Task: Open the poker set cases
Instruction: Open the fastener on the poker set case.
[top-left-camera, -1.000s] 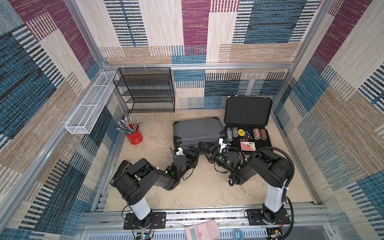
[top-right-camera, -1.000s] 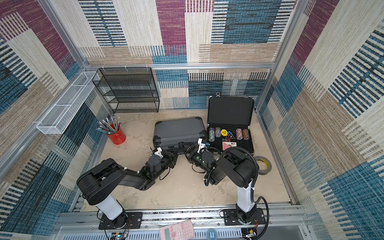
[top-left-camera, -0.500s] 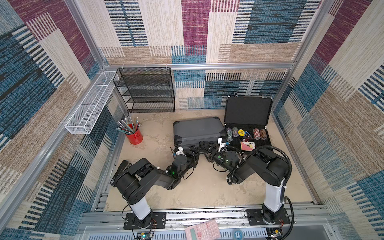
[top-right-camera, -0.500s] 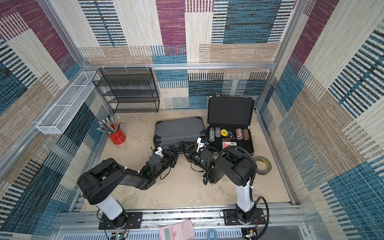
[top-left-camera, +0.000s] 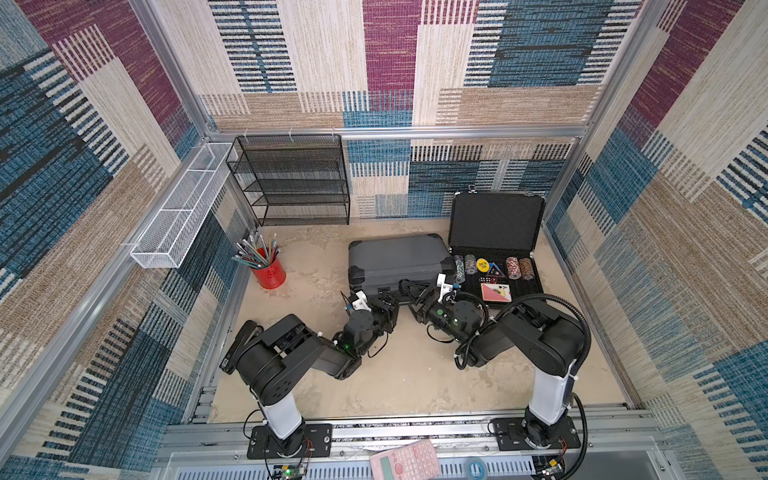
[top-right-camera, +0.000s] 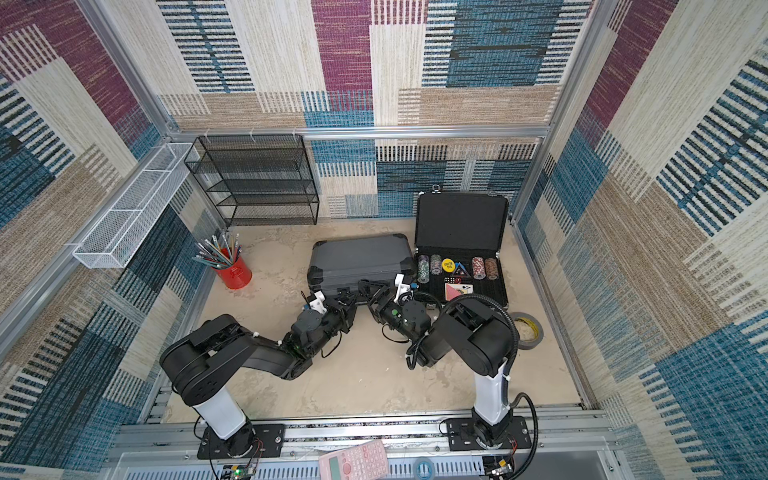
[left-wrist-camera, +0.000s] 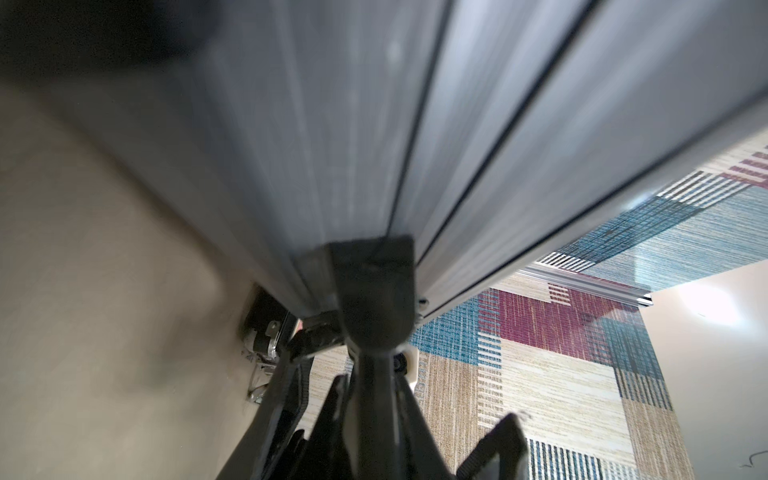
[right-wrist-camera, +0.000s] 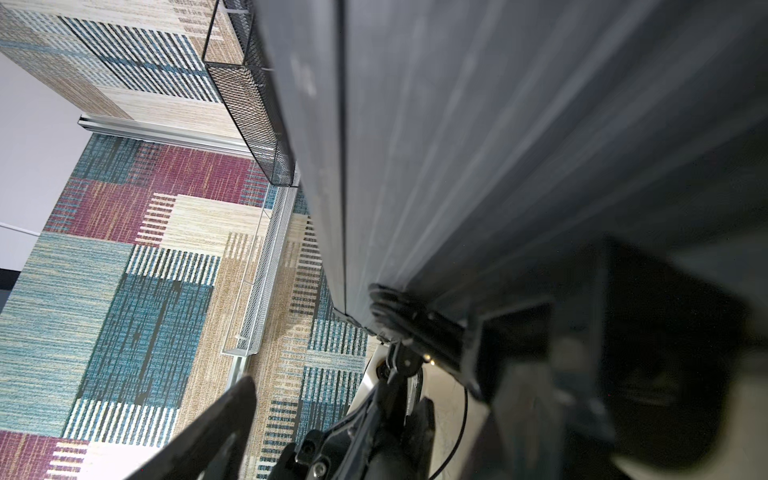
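Cases first: the grey case (top-left-camera: 399, 259) lies flat and closed near the middle of the table (top-left-camera: 415, 374), its front edge facing 6 o'clock toward the arm bases. At its 3 o'clock sits the black case (top-left-camera: 496, 224), just beside it. I see its lid raised upright and stacks of chips (top-left-camera: 515, 268) in the foam tray.

Both arms meet at the grey case's 6 o'clock edge. I read the left gripper (top-left-camera: 390, 296) as having its jaws together. In its wrist view the joined tip (left-wrist-camera: 372, 291) sits against the seam between lid and base. The right gripper (top-left-camera: 413, 292) comes in from 4 o'clock with its jaws spread wide. Its wrist view shows one finger (right-wrist-camera: 208, 432) out clear of the case, the other a blur close against it. Whether either one has a latch I cannot tell.

From the grey case, the red pencil cup (top-left-camera: 272, 272) stands at 9 o'clock, well apart, and the mesh shelf (top-left-camera: 299, 183) at 11.
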